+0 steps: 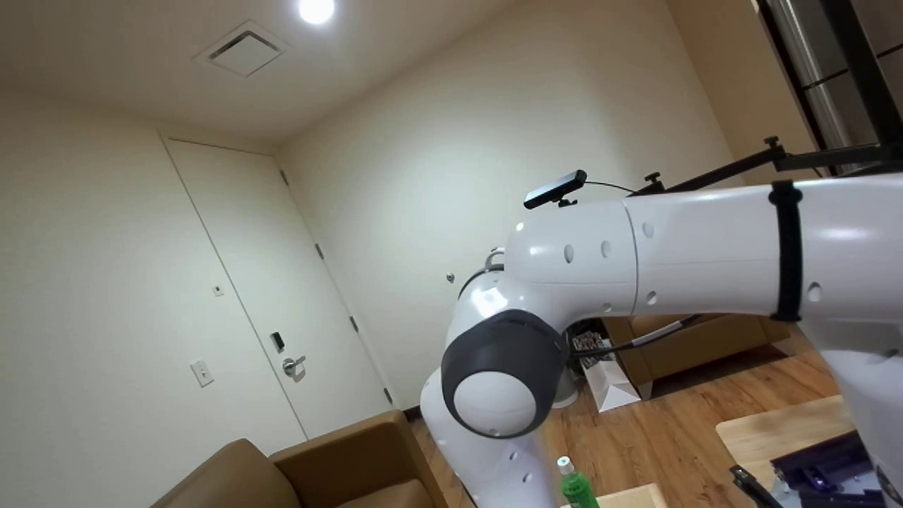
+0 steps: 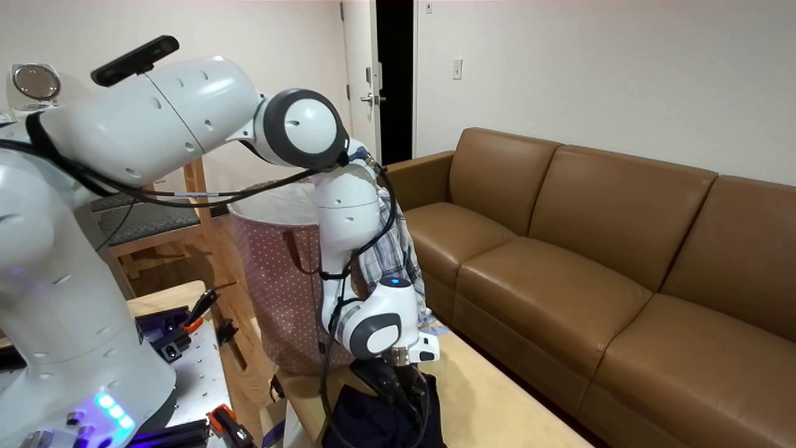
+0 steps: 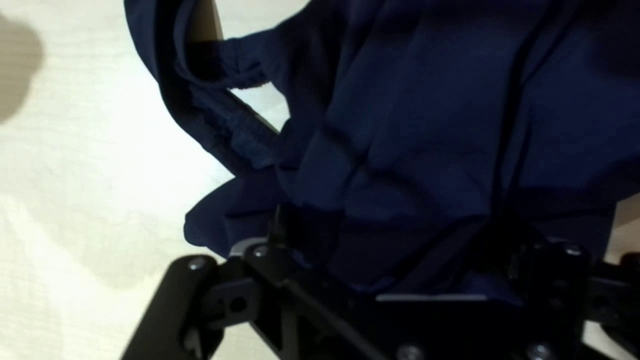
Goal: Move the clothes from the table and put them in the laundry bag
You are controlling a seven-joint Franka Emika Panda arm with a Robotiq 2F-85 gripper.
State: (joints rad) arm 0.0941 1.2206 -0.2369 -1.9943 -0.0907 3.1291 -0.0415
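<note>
Inside, the laundry bag (image 2: pixel 277 289) shows white lining (image 2: pixel 285 208); end effector (image 3: pixel 395 232) spread over navy cloth (image 3: pixel 420 130).

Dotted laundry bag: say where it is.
In an exterior view, the bag stands left of centre, partly behind the forearm, left of the brown couch.

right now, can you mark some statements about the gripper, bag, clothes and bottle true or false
1. The gripper is open. True.
2. A red bottle is in view. False: a green bottle is.
3. The laundry bag has pale dots. True.
4. Dark blue clothing lies on the table. True.
5. Only blue cloth shows. False: plaid cloth shows too.
6. The gripper is inside the laundry bag. False: it is at the dark blue clothing.
</note>
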